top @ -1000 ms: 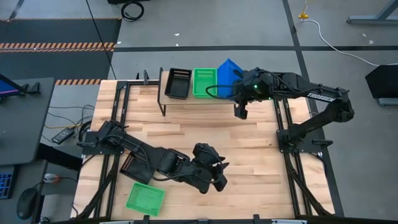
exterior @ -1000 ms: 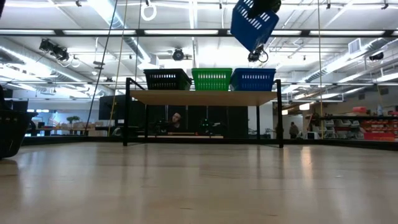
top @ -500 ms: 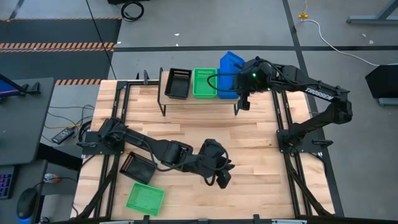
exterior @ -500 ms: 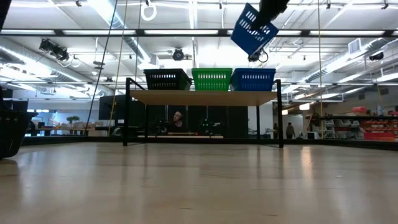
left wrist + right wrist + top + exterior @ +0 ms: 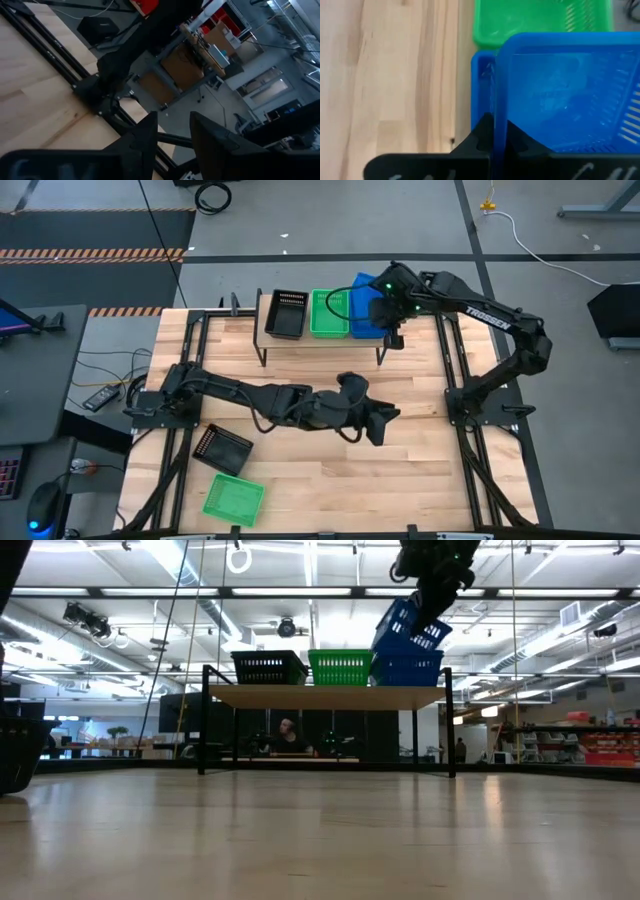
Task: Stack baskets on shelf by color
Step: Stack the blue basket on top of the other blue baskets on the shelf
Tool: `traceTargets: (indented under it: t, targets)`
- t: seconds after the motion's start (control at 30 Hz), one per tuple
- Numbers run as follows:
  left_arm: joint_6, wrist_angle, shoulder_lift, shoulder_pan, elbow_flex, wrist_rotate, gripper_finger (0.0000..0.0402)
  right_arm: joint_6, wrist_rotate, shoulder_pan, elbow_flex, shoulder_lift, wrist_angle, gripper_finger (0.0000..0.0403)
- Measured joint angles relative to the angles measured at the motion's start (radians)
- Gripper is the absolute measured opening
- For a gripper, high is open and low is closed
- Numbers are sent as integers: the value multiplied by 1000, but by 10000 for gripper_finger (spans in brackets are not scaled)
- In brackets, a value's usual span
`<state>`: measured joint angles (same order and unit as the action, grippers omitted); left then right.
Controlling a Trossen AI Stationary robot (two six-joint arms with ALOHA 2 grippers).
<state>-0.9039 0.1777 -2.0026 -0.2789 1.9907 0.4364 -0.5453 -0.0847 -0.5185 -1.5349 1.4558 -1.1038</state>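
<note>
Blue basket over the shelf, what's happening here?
The right gripper is shut on the rim of a blue perforated plastic basket, holding it tilted above the blue basket already on the low wooden-topped shelf, beside a green basket and a black basket. The left gripper is over mid-table holding nothing. One black basket and one green basket lie on the table.

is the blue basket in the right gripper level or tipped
Tipped. In the low view the held blue basket slants above the blue basket on the shelf, one end dipping toward it, pinched by the right gripper.
</note>
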Motion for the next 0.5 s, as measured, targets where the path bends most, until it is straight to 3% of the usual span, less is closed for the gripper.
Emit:
traceTargets:
  t: [0.5]
  targets:
    - [-1, -1, 0, -2, 0, -1, 121, 3, -14, -14, 0, -1, -37, 16]
